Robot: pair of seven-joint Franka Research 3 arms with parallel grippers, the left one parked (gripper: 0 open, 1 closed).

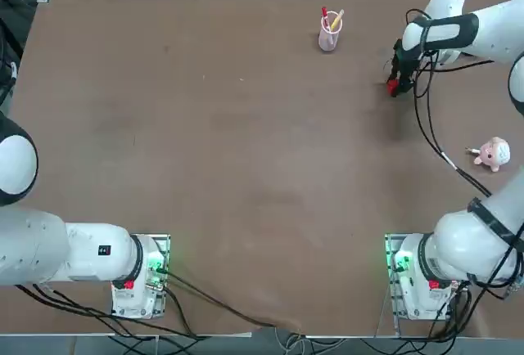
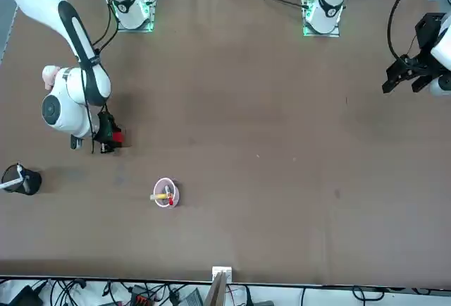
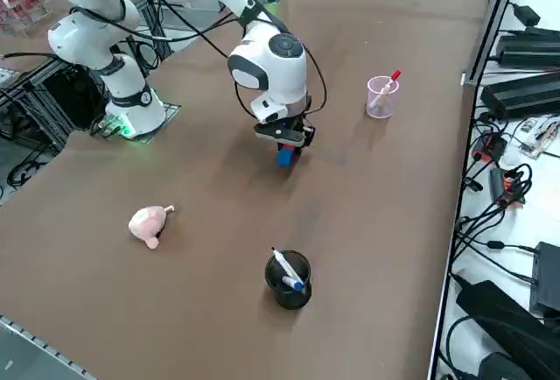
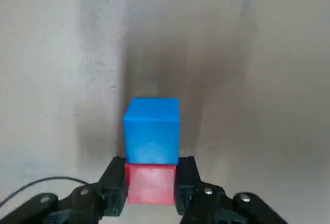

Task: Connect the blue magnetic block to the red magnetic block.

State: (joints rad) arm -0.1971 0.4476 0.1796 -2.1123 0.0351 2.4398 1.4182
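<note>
Blue against red is what I see from the wrist camera — the tiny bright blue magnetic cube (image 4: pixel 152 130) sits face to face with the tiny bright red magnetic cube (image 4: pixel 150 184), edges lined up, no gap that I can make out between them. The right gripper (image 4: pixel 150 185) has its two black fingers (image 4: pixel 114 187) closed on the sides of the red cube, so the red one is the one I am carrying.

I take the clear pink plastic cup (image 1: pixel 329 32) holding the red pen as my landmark. In the overhead view the gripper is to the right of that cup and a little nearer the robot's bases, low over the brown table (image 1: pixel 246 142). The side view shows the blue cube at the gripper's tip, down at the tabletop (image 3: pixel 286 157).

My judgement: the join looks made, and the step now is to let go cleanly. I would part the fingers slowly and evenly, so neither pad drags the red cube sideways and shears the pair apart, then lift straight away from the table. I cannot tell whether both cubes rest fully on the surface — so I would avoid any twist of the wrist before release.

The pink plush toy (image 1: pixel 492 154) lies well apart from the cup, clear of my path.
</note>
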